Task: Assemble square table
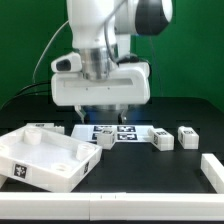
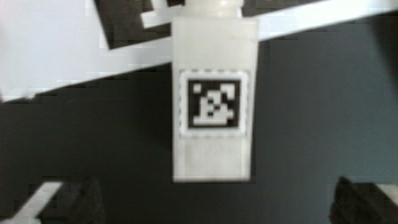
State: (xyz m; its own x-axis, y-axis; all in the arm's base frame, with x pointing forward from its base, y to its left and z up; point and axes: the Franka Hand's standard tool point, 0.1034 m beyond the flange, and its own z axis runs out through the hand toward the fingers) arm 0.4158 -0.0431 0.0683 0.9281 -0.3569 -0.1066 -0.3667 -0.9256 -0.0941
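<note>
The gripper (image 2: 217, 203) hangs released, its fingers (image 2: 63, 200) wide apart above the table, short of a tagged table leg (image 2: 214, 110) and not touching it. The square tabletop (image 1: 45, 160) sits near left. Another leg (image 1: 160, 140) lies just right of the marker board (image 1: 120, 132).

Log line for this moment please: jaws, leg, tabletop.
jaws: open, clear of leg | leg: lying below and ahead of jaws, tag up | tabletop: exterior view's left, rim up
</note>
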